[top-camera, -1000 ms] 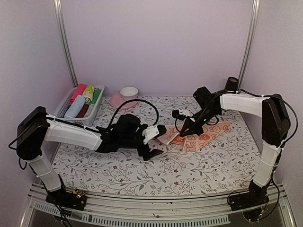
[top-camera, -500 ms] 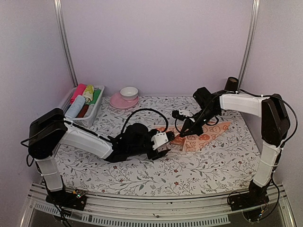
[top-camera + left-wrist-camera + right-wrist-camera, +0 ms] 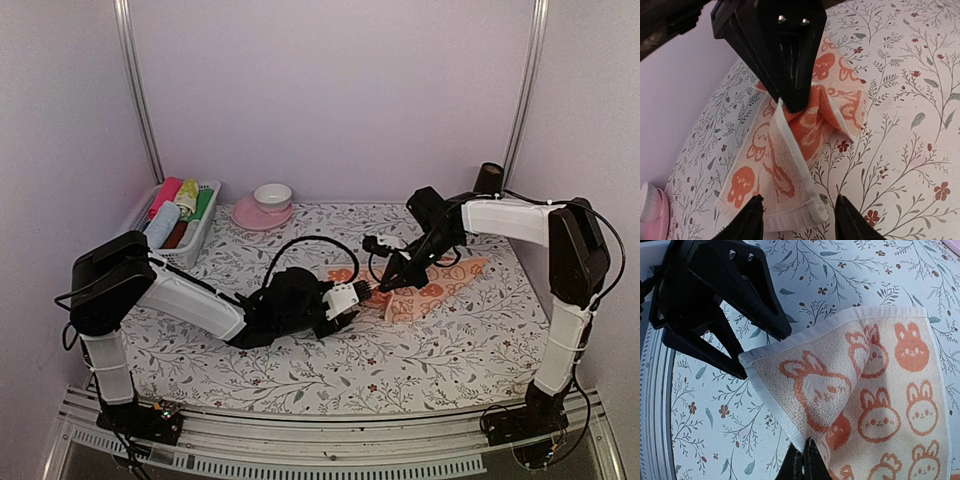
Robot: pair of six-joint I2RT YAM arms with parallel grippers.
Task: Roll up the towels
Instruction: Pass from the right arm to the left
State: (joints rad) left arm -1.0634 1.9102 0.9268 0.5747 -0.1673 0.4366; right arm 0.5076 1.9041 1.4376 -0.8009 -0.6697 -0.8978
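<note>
A peach-orange towel (image 3: 436, 283) with pale rabbit prints lies partly folded on the floral sheet, right of centre. My right gripper (image 3: 391, 284) is shut on a raised fold of this towel (image 3: 890, 405), and its fingertips (image 3: 807, 457) pinch the fold from above. In the left wrist view the pinched fold hangs from the right gripper's black fingers (image 3: 790, 60). My left gripper (image 3: 799, 220) is open, one finger on each side of the towel's white-hemmed lower corner (image 3: 790, 205). In the top view the left gripper (image 3: 352, 296) sits just left of the right one.
A white mesh basket (image 3: 205, 232) with several rolled coloured items stands at the back left. Beside it is a pink plate (image 3: 250, 215) with a white bowl (image 3: 272, 194) on it. Metal posts and lilac walls close in the back and sides.
My left arm has reached right to the towel. Its jaws have narrowed around the towel's lower corner. The right gripper has kept its hold and place.
</note>
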